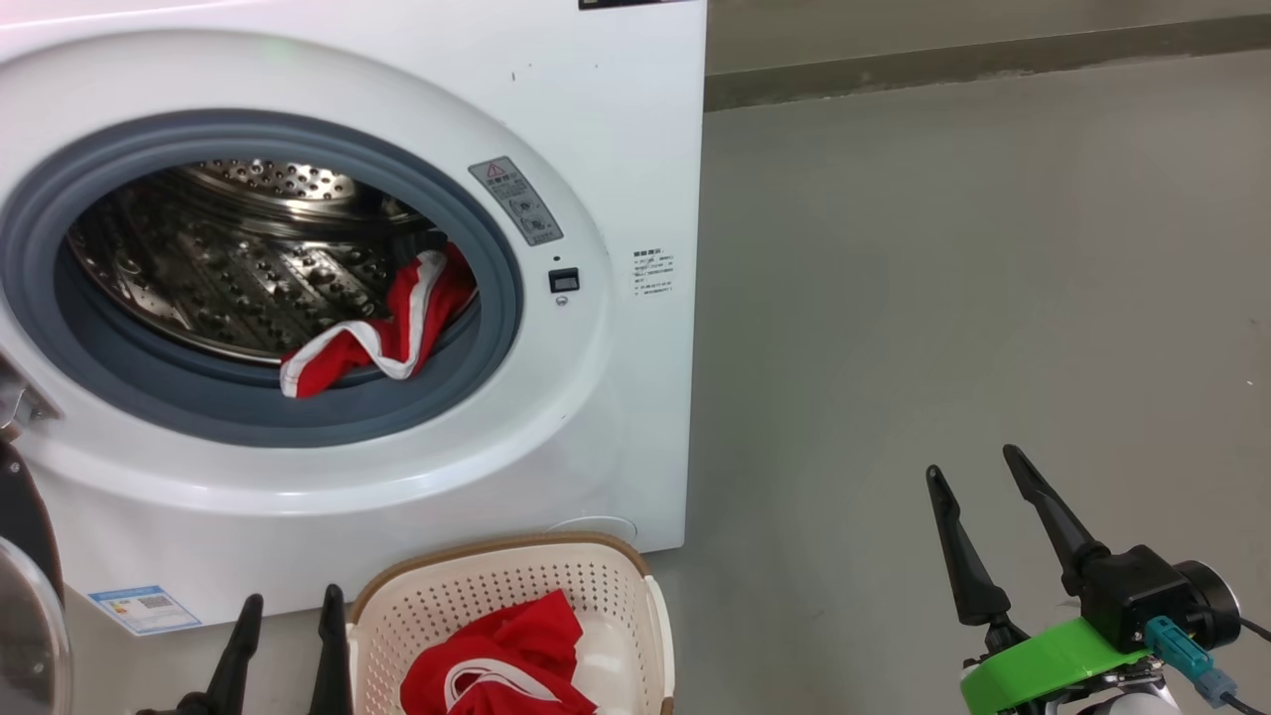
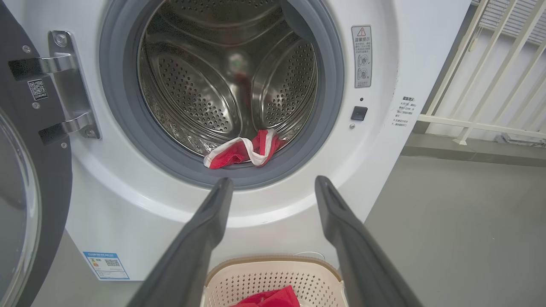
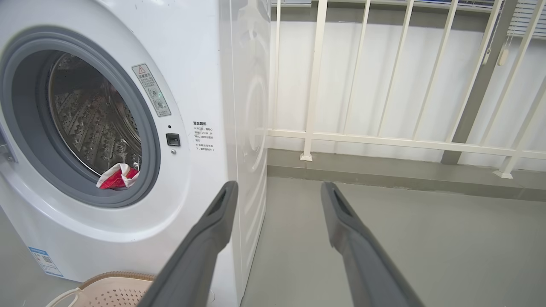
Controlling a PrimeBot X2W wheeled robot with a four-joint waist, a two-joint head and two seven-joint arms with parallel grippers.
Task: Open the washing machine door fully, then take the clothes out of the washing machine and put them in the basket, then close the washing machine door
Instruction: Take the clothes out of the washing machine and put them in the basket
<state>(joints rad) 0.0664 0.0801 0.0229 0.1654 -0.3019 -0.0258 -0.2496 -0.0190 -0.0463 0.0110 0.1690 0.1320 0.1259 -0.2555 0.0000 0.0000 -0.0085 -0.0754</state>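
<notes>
The white washing machine (image 1: 596, 119) stands with its door (image 2: 25, 179) swung wide open to the left, black rim and glass showing. One piece of the red clothes (image 1: 387, 333) with white trim lies on the grey ring at the drum's front lip, also seen as red cloth (image 2: 243, 151) and red cloth (image 3: 115, 177). Another red garment (image 1: 506, 660) lies in the cream basket (image 1: 635, 606) on the floor before the machine. My left gripper (image 1: 290, 598) is open and empty just left of the basket. My right gripper (image 1: 978, 462) is open and empty over bare floor, far right.
Grey floor (image 1: 943, 298) stretches to the right of the machine. A white railing (image 3: 384, 136) on a low kerb runs behind it. The open door's hinge (image 2: 68, 85) juts out at the machine's left side.
</notes>
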